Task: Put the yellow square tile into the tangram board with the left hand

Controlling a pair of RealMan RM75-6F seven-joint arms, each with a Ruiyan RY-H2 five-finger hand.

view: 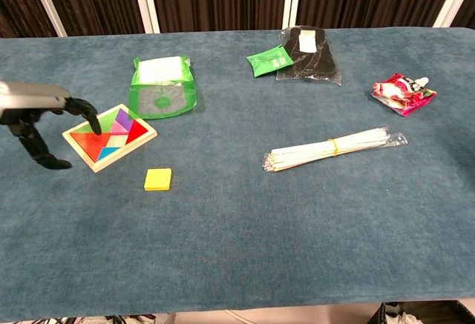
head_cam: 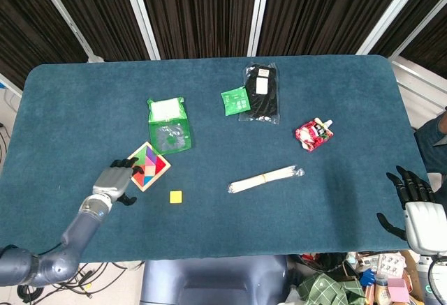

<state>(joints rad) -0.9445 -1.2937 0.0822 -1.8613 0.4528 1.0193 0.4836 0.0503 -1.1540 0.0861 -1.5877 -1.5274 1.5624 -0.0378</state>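
Yellow square tile (head_cam: 175, 196) lies flat on the blue cloth, free of any grasp, a short way to the right of the left hand (head_cam: 118, 180) and slightly nearer the table's front edge. That hand is empty, its dark fingers (view: 87, 111) spread and reaching over the near-left corner of the tangram board (head_cam: 147, 167); whether they touch the wood I cannot tell. The board sits just beyond and to the right of the hand, with the tile just off its front corner and not touching it.

Judging by its look, the tile is a small, thin, rigid piece, very light and not fragile. Being so low on the cloth, it offers little to grip: a pinch across two opposite edges seems the sound choice, with fingertips pressing slightly into the fabric to get under the rim. The soft nap should keep it from sliding away.

Farther from the hand, beyond the board, stands a green packet (head_cam: 168, 125) with a white label. Well off to the right lies a bundle of pale sticks in a clear wrapper (head_cam: 266, 179), then a small green sachet (head_cam: 235, 100), a black packet (head_cam: 261, 93) and a red-and-white pouch (head_cam: 313, 134). The right hand (head_cam: 412, 188) hangs at the far right table edge, empty, its fingers apart.

The blue tablecloth (head_cam: 335, 102) covers the whole table, and dark curtains hang behind.
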